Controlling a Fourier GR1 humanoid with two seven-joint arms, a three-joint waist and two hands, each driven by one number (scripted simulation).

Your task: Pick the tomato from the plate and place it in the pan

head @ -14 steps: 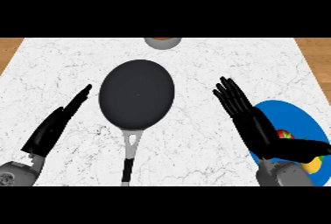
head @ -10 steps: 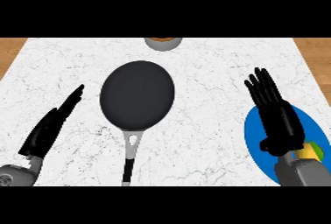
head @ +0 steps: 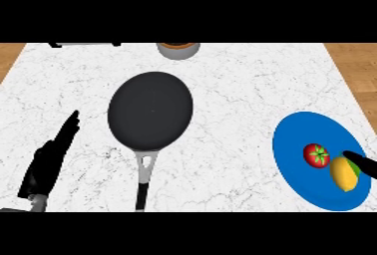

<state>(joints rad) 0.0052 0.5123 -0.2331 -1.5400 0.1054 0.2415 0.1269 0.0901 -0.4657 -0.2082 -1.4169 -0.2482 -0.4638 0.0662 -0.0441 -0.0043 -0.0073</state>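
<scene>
Head view: the right hand [head: 362, 163] has slid back off the blue plate [head: 294, 137] since a moment ago; only a dark tip shows at the plate's right rim, touching the yellow fruit [head: 341, 173], so I cannot tell its fingers. The tomato [head: 317, 155] is now uncovered on the plate, just left of that fruit, not yet picked. The pan [head: 151, 110] lies well left of the plate. Further left, the left hand [head: 52, 157] rests with straight fingers.

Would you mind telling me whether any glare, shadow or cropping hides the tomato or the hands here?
Head view: even light, no glare; the tomato shows whole on the blue plate; the right hand is cropped at the right edge; the left hand shows unobscured.
</scene>
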